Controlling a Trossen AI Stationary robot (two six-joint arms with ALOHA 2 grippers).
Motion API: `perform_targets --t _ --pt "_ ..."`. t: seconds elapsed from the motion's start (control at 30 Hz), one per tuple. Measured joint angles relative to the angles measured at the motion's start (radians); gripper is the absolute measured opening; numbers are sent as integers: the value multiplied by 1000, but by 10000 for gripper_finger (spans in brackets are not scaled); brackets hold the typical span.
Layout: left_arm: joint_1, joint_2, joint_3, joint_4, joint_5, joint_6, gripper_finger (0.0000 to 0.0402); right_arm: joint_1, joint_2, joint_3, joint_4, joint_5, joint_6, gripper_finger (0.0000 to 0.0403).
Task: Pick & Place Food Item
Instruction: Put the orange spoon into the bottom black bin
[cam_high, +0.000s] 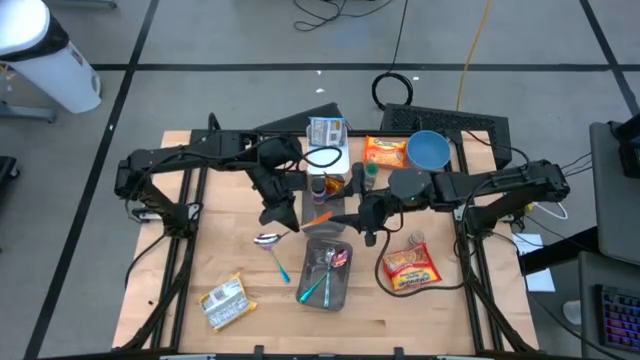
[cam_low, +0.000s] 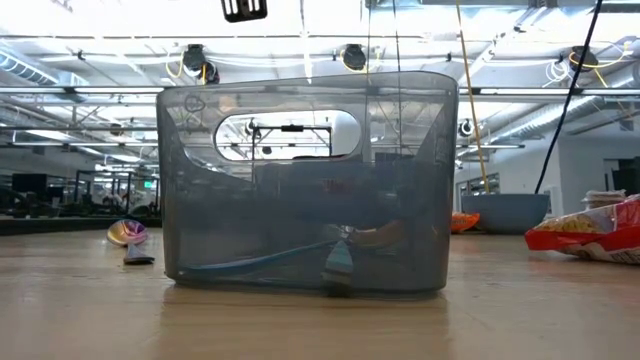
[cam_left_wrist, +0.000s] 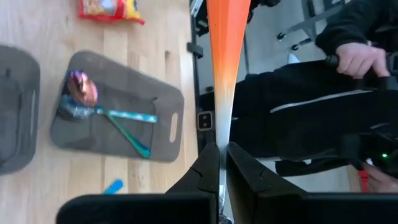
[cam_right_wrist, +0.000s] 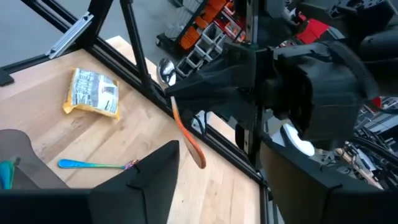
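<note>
**Left fingers clenched on orange item, over mid-table**

High view. Wooden table (cam_high: 180, 250) on a grey tiled floor. Left gripper (cam_high: 290, 212) clamped on an orange tapered item (cam_high: 322, 215), which sticks out past the fingertips towards the right gripper (cam_high: 368, 222). Grey plastic bin just beyond and below both sets of fingers. Loose spoon (cam_high: 268, 243) beside the left fingers. Yellow food packet (cam_high: 222, 303) well away from either gripper; noodle packet (cam_high: 410, 268) near the right fingers.

Low view. Bin (cam_low: 305, 180) fills the frame, cutlery inside, spoon (cam_low: 128, 235) to one side. No gripper visible, so no height check from here.

Left wrist view. Both fingers (cam_left_wrist: 208, 171) pinch the narrow end of the orange item (cam_left_wrist: 227, 62), the wide end far ahead of the tips. Person's hand (cam_left_wrist: 357, 59) in the background, off the table.

Right wrist view. Right gripper (cam_right_wrist: 217, 183) spread wide, nothing between the fingers; orange item (cam_right_wrist: 186, 137) ahead of them.

Judgement: cannot tell whether the orange item is food. Long overhang, so keep the pinch firm, move slowly, and release only once the right gripper has closed on the item.
</note>
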Motion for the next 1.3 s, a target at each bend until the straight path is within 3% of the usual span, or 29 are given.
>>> perform_targets --t 0.77,1.0,1.3 --pt "19 2 0 31 32 -35 9 2 0 0 -31 -30 -3 14" --pt "24 2 0 30 14 -35 11 2 0 0 -55 -55 24 3" --pt "91 3 0 66 -36 -46 88 -2 0 0 -57 -21 63 0"
